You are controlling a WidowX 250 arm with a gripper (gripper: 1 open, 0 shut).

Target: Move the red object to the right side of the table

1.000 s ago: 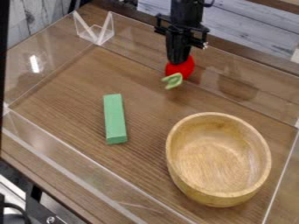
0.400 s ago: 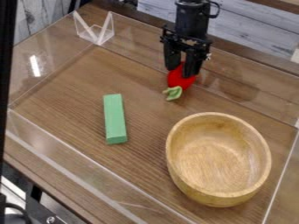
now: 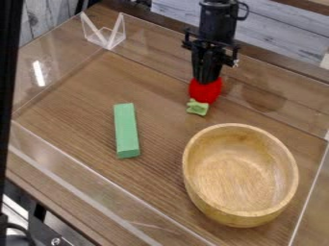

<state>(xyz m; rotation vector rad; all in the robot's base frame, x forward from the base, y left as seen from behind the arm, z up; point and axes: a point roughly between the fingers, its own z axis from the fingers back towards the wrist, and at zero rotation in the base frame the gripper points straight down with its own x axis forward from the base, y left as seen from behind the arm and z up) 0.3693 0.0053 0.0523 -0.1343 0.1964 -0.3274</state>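
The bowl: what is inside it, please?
Nothing can be seen inside the bowl; its bare wooden bottom shows. The part under the bowl is covered, so what is there cannot be seen.

Before me I count one small rounded bright-red toy fruit point(image 3: 206, 91) with a green stem, one rectangular green block point(image 3: 126, 131), one round light wooden bowl point(image 3: 240, 175) and one angular clear-white stand point(image 3: 103, 32).
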